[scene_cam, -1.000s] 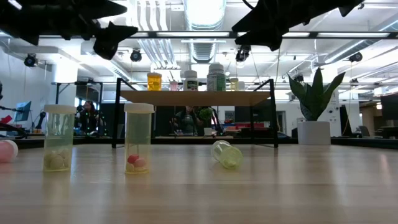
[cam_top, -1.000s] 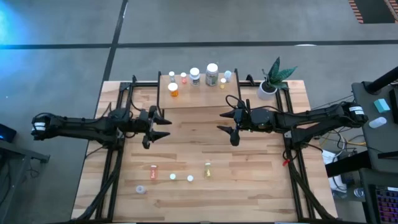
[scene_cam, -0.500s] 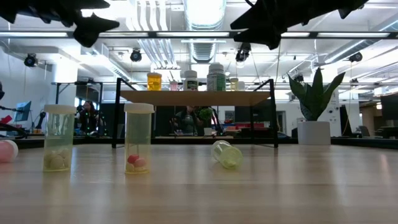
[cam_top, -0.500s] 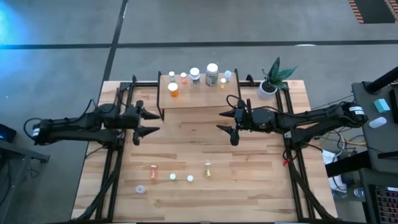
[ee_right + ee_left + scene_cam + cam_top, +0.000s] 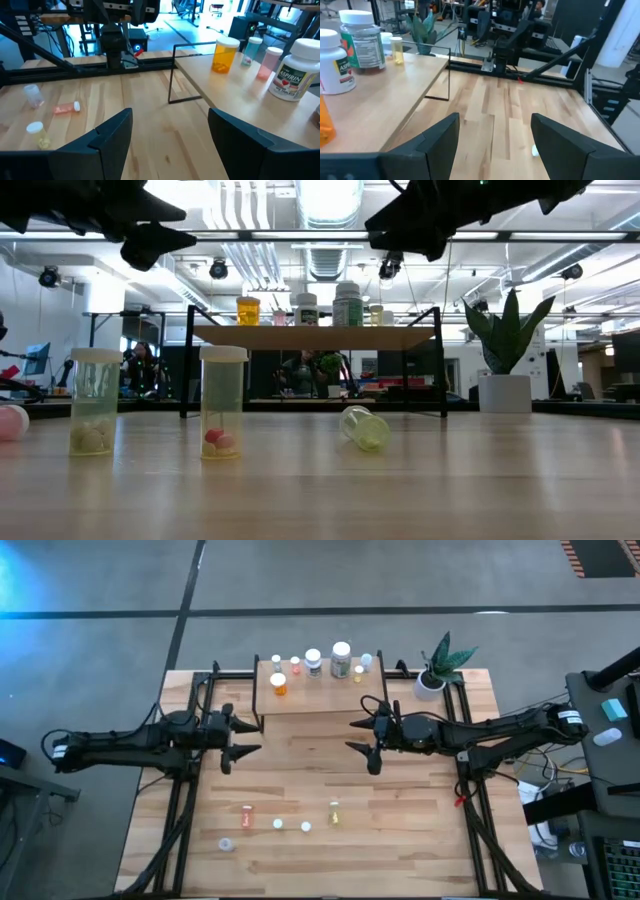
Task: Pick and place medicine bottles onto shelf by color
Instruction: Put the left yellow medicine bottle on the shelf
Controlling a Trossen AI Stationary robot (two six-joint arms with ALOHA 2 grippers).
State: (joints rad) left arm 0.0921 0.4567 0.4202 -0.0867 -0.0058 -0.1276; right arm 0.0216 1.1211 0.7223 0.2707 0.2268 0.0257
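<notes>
While both hands (image 5: 236, 739) (image 5: 363, 738) hover open, empty, shelf (image 5: 320, 697) sits just beyond.

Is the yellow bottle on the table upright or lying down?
Lying down. In the low view the yellow bottle rests tilted on its side, unlike the two standing clear bottles.

- My left wrist view cuts off an orange bottle (image 5: 325, 125) at its edge
- From above, shelf (image 5: 320, 695) bottle labels are too small to read
</notes>
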